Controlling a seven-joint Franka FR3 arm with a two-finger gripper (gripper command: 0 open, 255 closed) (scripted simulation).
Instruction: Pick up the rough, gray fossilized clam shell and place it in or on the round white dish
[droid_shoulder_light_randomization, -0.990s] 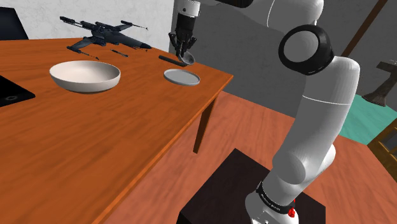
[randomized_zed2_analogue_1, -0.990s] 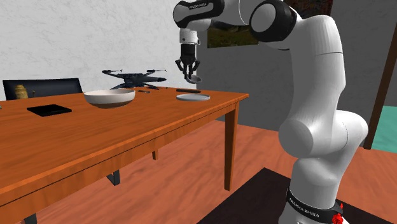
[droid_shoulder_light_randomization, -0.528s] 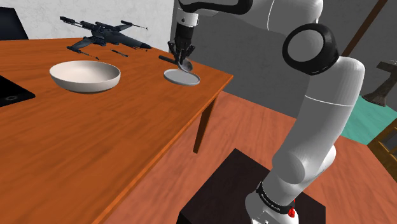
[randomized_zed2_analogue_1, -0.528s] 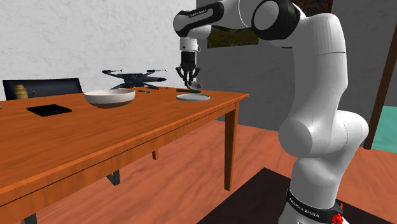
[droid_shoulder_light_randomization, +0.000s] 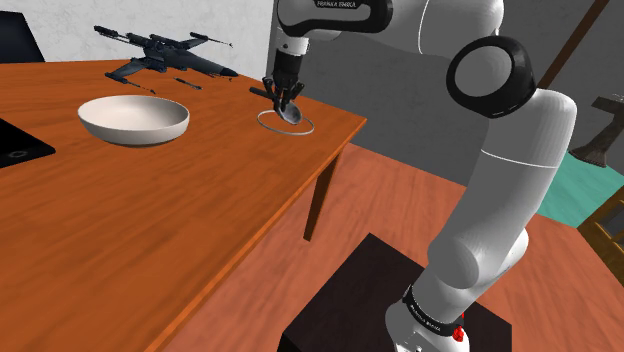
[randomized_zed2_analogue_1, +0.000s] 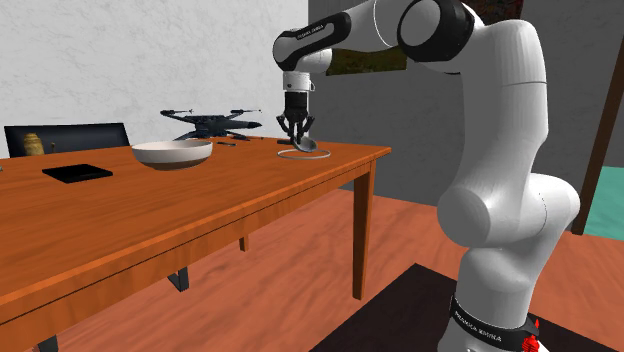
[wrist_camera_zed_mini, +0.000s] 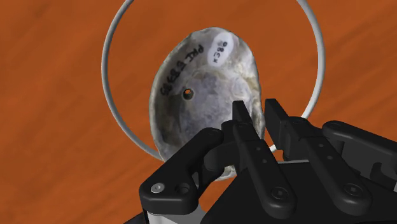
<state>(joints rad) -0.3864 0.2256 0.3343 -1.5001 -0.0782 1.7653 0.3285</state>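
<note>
so the fingers (wrist_camera_zed_mini: 245, 130) are pinching the edge of the grey clam shell (wrist_camera_zed_mini: 203, 83), hanging low over the round white dish (wrist_camera_zed_mini: 104, 54) near the bench (droid_shoulder_light_randomization: 150, 220) corner. I'd ease it down till it touches, then release gently, no dropping
</note>
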